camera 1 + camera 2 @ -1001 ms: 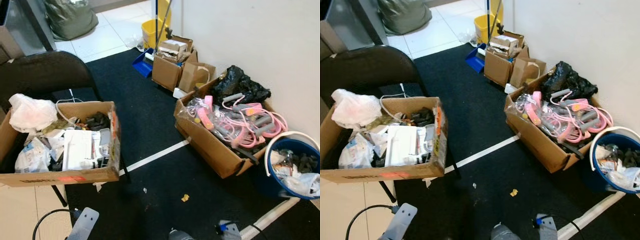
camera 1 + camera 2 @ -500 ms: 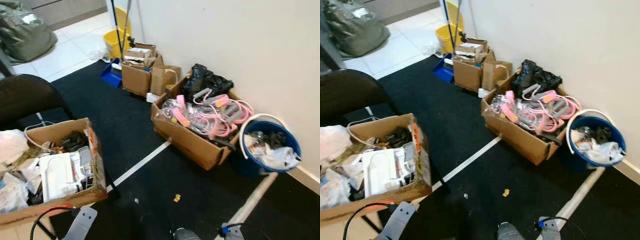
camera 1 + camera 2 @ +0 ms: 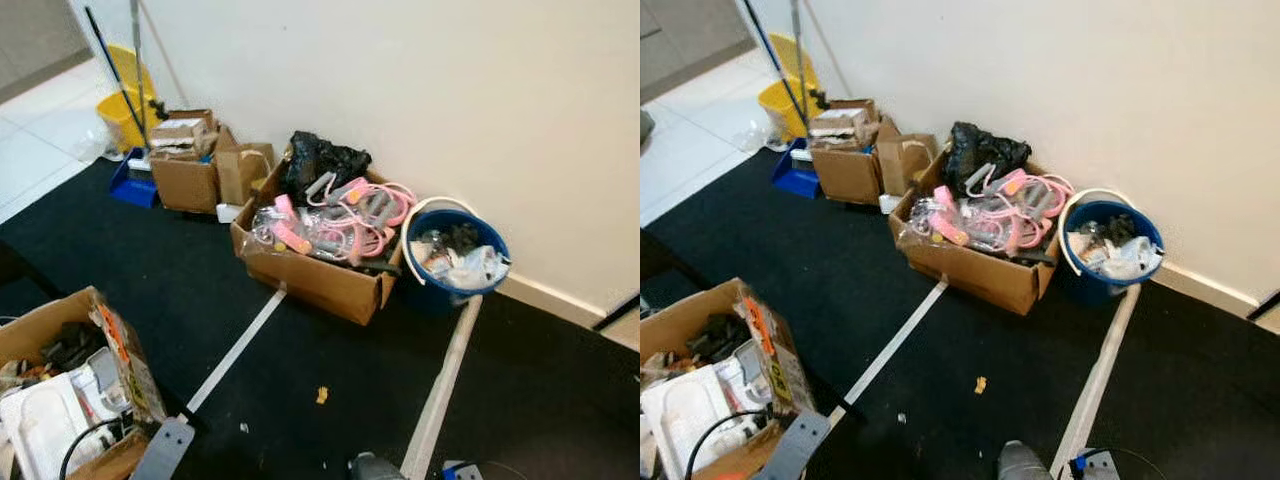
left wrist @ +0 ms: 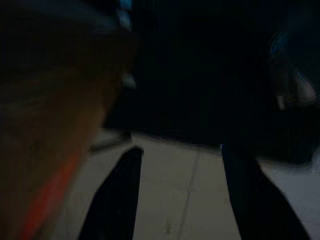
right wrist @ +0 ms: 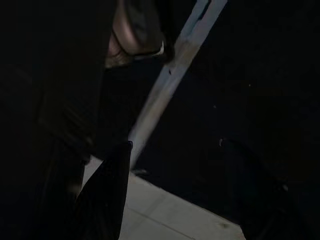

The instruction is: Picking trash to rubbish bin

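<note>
A small yellow-orange scrap point(image 3: 321, 395) lies on the black carpet, with a tiny white bit point(image 3: 243, 428) a little to its left. A blue bucket point(image 3: 430, 297) with a white handle stands against the wall, holding crumpled paper and plastic. Both arms hang low at the bottom of the eye views. In the dark left wrist view, my left gripper point(image 4: 182, 200) is open over pale floor, beside an orange-marked box side. My right gripper point(image 5: 180, 195) is open above the carpet and a white tape line point(image 5: 170, 85). Neither holds anything.
A cardboard box point(image 3: 320, 285) of pink cables sits left of the bucket, a black bag point(image 3: 320, 160) behind it. Smaller boxes point(image 3: 185, 175), a blue dustpan point(image 3: 130, 187) and a yellow mop bucket point(image 3: 125, 105) stand farther left. A cluttered box point(image 3: 60, 400) is near my left arm.
The camera has swung to the right: boxes and bucket slid left in view, the black chair dropped out, and more wall and carpet on the right came in.
</note>
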